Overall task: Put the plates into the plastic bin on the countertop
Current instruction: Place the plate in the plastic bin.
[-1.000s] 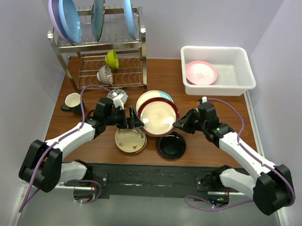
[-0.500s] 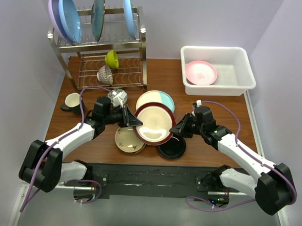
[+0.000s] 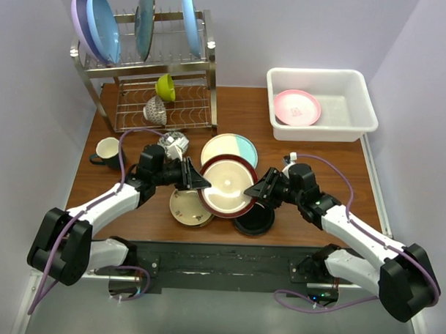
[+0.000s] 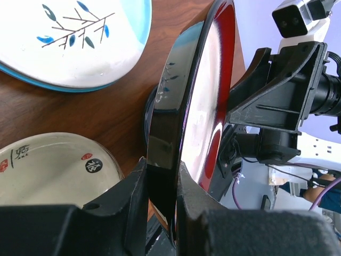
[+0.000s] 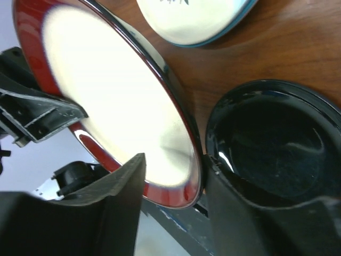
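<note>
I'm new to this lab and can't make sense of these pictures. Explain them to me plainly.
These are two robot arms bolted to a table's near edge. The wide picture looks down from above; the other two come from a camera on each wrist. The left gripper is clamped on the rim of a maroon-rimmed plate, holding it tilted above the table. The right gripper has its fingers either side of the opposite rim, seemingly not yet closed. On the table lie a cream-and-teal plate, a tan plate, a black plate, a mug and a wire rack holding blue plates. A pink plate sits in the white bin.
</note>
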Tool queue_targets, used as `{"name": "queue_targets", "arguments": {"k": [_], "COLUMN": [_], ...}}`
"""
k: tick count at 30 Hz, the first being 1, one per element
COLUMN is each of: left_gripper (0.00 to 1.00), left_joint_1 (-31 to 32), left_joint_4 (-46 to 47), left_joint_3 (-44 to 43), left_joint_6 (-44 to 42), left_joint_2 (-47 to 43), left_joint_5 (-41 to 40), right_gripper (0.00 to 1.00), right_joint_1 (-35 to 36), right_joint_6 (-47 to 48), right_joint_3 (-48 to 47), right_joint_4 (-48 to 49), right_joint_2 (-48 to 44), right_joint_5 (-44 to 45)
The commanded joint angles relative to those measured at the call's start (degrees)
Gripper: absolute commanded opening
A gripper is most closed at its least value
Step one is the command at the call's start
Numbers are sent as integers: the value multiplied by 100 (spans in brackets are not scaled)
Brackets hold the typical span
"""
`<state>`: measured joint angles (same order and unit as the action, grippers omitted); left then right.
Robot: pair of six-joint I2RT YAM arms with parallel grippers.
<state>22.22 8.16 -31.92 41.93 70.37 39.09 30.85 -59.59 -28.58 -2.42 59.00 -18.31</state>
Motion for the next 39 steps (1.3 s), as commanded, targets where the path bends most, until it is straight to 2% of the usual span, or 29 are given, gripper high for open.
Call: {"name": "queue_targets", "arguments": {"k": [1, 10, 21, 28, 39], "left_gripper": [0, 0, 0, 0, 0], "left_joint_1": [46, 46, 46, 46, 37], "left_joint_4": [484, 783, 1134, 1556, 2532], "left_joint_3": [-7, 19, 81, 186, 643], "left_joint_6": [-115, 17, 254, 579, 1256], "left_joint_2": [-181, -243, -568, -577, -436], "left_joint_5": [107, 406, 547, 705, 925], "right_gripper": [52, 55, 57, 68, 64], "right_joint_1": [70, 70, 61, 70, 61], "right_joint_6": [-255, -325, -237, 246, 106], "right_joint_3": [-60, 115, 388, 677, 1320], "right_joint_4": [1102, 1463, 1357, 1296, 2297], "right_joint_2": [-205, 41, -178, -521, -856], "right_joint_5": [-411, -446, -331, -428, -551]}}
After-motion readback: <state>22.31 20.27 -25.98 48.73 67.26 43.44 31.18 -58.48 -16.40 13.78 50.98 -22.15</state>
